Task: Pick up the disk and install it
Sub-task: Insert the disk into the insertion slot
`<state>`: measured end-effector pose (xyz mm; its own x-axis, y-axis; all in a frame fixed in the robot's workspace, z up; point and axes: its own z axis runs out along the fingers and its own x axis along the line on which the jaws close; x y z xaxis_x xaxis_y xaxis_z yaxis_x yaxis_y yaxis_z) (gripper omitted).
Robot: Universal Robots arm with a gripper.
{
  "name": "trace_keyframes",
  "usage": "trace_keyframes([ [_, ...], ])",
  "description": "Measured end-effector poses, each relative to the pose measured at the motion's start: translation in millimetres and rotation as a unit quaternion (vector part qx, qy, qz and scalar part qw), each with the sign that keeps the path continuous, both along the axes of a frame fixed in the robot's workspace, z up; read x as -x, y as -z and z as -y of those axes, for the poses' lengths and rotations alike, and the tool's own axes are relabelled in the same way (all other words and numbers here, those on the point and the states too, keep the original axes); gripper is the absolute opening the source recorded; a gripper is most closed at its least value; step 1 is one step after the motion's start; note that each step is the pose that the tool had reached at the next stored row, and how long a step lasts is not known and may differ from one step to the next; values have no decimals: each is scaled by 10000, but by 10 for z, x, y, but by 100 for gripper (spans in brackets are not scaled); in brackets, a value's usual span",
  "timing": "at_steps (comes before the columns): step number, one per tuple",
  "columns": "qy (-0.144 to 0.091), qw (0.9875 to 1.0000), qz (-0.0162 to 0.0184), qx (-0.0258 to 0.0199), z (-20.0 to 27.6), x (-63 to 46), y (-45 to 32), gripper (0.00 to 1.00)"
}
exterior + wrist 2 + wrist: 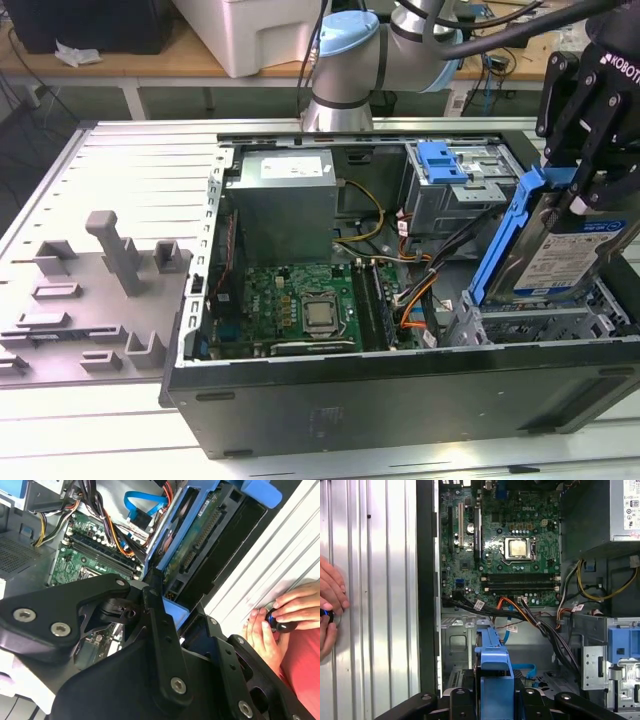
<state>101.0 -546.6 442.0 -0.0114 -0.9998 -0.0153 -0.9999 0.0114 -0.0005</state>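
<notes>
I see my black gripper [590,195] clenched on the disk [562,262], whose flat silver metal and blue plastic frame tilt above the grey metal drive cage [520,325] in the open computer case [400,400].

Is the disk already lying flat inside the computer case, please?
No, the gripper holds the disk steeply tilted over the drive cage.

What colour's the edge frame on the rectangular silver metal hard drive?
Blue plastic frame on the disk; clearest in the exterior view.
</notes>
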Motion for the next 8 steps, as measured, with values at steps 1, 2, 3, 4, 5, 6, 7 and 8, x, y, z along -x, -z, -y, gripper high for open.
trace_keyframes([
  [1,0,10000,-1,2,0,0,0,36],
  [2,0,10000,-1,5,0,0,-2,36],
  [3,-1,10000,-1,5,0,1,-2,36],
  [4,0,10000,-1,4,0,1,-4,36],
  [5,0,10000,-1,4,0,3,-10,36],
  [6,3,10000,0,4,0,6,-18,36],
  [7,6,10000,-1,6,0,12,-30,36],
  [8,8,10000,-1,7,0,15,-38,36],
])
